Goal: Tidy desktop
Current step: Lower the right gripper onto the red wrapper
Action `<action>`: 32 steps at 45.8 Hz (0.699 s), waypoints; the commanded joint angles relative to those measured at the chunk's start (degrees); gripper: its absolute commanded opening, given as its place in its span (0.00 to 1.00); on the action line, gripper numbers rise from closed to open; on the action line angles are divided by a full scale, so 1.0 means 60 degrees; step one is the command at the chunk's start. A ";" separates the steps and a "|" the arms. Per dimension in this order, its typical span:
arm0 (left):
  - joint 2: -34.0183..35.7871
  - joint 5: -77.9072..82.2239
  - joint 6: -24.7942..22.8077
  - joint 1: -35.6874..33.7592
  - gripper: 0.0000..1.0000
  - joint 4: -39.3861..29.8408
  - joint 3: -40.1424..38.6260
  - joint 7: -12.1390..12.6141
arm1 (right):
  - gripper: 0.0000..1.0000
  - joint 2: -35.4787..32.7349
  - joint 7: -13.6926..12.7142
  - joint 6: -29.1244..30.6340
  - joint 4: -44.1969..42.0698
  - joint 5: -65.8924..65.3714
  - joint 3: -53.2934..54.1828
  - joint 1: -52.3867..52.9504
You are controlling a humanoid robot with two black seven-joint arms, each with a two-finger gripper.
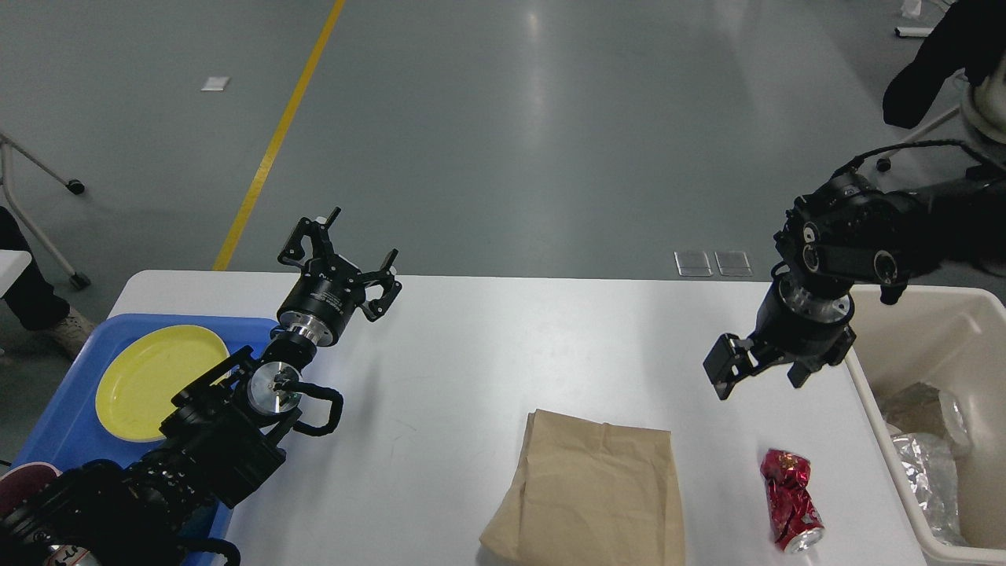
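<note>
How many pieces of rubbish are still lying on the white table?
2. A flat brown paper bag lies near the front middle of the desktop, and a crushed red can lies to its right, near the beige bin. The arms may hide more.

left gripper (343, 250): raised, fingers spread wide | right gripper (758, 369): angled down-left, fingers apart, empty

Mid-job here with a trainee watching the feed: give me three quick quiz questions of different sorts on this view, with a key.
1. True or false: the crushed red can lies inside the beige bin.
2. What sits on the blue tray? A) yellow plate B) paper bag C) red can
3. Which gripper hangs nearer the can?

Key: 1. False, it lies on the desktop. 2. A, the yellow plate. 3. The right gripper, fingers open; the left gripper is also open.
</note>
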 commanded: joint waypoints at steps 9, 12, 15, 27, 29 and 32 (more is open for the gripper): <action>-0.0001 0.0000 0.0000 0.0000 0.98 0.0000 0.0000 0.0001 | 1.00 -0.1009 0.0000 -0.1084 -0.0322 0.0015 0.0101 -0.1890; -0.0001 0.0000 0.0000 0.0000 0.98 0.0000 0.0000 0.0001 | 1.00 -0.1039 0.0000 -0.1332 -0.0425 0.0029 0.0145 -0.2183; -0.0001 0.0000 0.0000 0.0000 0.98 0.0000 0.0000 0.0001 | 1.00 -0.1054 0.0000 -0.1640 -0.0571 0.0044 0.0160 -0.2564; -0.0001 0.0000 0.0000 0.0000 0.98 0.0000 0.0000 0.0001 | 1.00 -0.1039 0.0014 -0.2080 -0.1903 0.0059 0.0658 -0.3765; -0.0001 0.0000 0.0000 0.0000 0.98 0.0000 0.0000 0.0001 | 1.00 -0.1024 0.0014 -0.2080 -0.2094 0.0059 0.0760 -0.3926; -0.0001 0.0000 0.0000 0.0000 0.98 0.0000 0.0000 0.0001 | 1.00 -0.1024 0.0029 -0.2080 -0.2358 0.0059 0.0805 -0.4132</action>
